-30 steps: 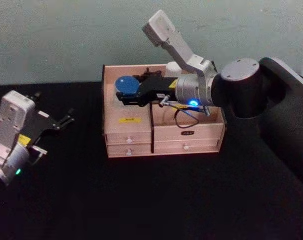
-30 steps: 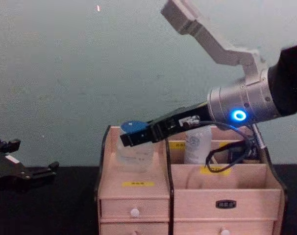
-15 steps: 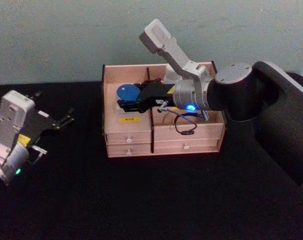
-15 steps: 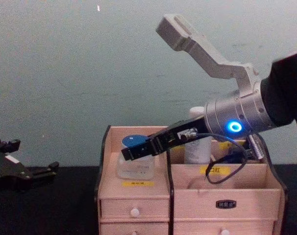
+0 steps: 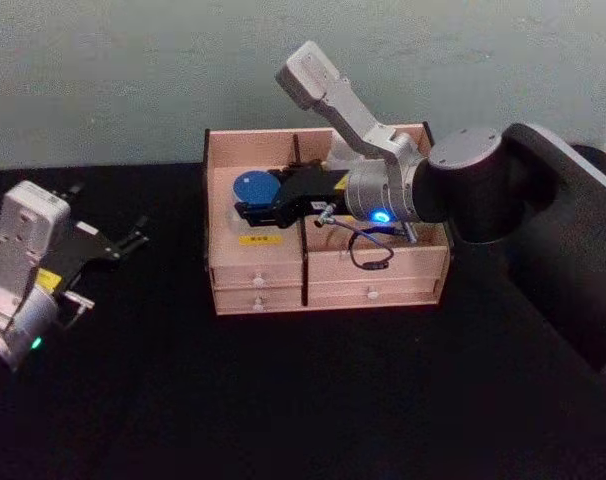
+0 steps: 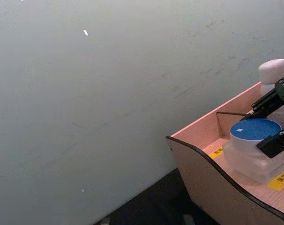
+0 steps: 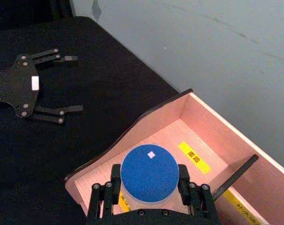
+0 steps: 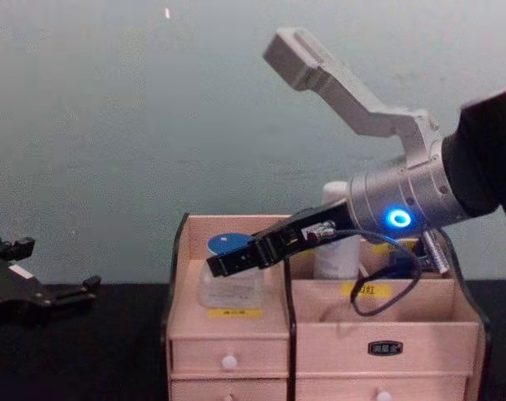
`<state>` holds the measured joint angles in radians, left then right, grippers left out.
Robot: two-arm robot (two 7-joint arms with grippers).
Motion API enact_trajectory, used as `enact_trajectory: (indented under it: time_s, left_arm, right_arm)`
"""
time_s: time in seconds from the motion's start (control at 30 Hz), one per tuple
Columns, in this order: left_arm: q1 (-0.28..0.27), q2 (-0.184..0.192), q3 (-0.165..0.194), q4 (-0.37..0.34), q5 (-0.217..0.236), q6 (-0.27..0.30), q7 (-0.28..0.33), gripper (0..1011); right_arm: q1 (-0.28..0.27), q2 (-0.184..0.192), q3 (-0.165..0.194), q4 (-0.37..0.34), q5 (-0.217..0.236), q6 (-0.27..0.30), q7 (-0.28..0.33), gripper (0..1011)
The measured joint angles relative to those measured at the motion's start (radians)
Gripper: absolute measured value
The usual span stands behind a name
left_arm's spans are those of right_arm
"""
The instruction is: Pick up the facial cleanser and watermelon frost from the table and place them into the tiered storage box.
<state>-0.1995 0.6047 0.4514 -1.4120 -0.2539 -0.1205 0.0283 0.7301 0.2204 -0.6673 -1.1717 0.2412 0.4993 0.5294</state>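
Watermelon frost (image 5: 252,189): squat frosted jar with flat blue lid, sitting in the tiered storage box's left compartment, behind a yellow label on that compartment's front ledge; whether its base is resting on the floor cannot be told.

Tiered storage box (image 5: 375,271): pale pink wooden organiser with dark edges, standing on the black table (image 5: 313,400) at the 12 o'clock side, against the grey-green wall; white-knobbed drawers are facing 6 o'clock.

Facial cleanser (image 8: 337,238): white bottle, standing upright in the box's rear right compartment, partly hidden behind the right arm.

Right gripper (image 7: 150,187): reaching in from 3 o'clock over the box, its black fingers (image 7: 115,183) closing narrowly on either side of the blue-lidded jar and gripping it.

Left gripper (image 5: 123,243): lying idle above the table at 9 o'clock, well apart from the box, fingers spread wide and holding nothing.
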Motion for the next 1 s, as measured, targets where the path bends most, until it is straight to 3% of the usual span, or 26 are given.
enact_trajectory:
  time_s: [0.13, 0.47, 1.0]
  left_arm:
    - [0.000, 0.000, 0.000, 0.000, 0.000, 0.000, 0.000, 1001]
    - [0.000, 0.000, 0.000, 0.000, 0.000, 0.000, 0.000, 1001]
    - [0.000, 0.000, 0.000, 0.000, 0.000, 0.000, 0.000, 1001]
  right_arm:
    - [0.000, 0.000, 0.000, 0.000, 0.001, 0.000, 0.000, 756]
    - [-0.001, 0.001, 0.001, -0.001, 0.002, -0.001, 0.002, 1000]
    - [-0.004, 0.002, 0.006, -0.007, 0.006, -0.008, 0.002, 1000]
